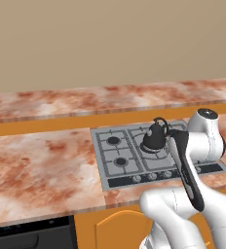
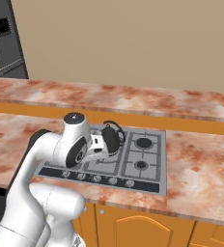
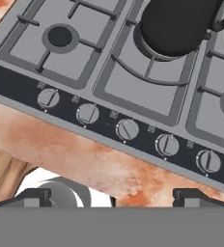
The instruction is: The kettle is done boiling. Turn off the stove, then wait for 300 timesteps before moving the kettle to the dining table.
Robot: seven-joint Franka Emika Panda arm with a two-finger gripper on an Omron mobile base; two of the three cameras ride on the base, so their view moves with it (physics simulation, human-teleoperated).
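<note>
The black kettle stands on a centre burner of the grey stove. In the hand view, my gripper hangs open and empty over the stove's front edge. Its fingertips stand wide apart, just short of the dark strip of several knobs. The kettle lies beyond that strip, apart from the fingers. The dining table runs as a long marbled slab behind the stove.
Marbled worktop spreads to both sides of the stove, over orange cabinet doors. A black oven front sits low on the left. A dark fridge stands far left. My white arm blocks the stove's right part.
</note>
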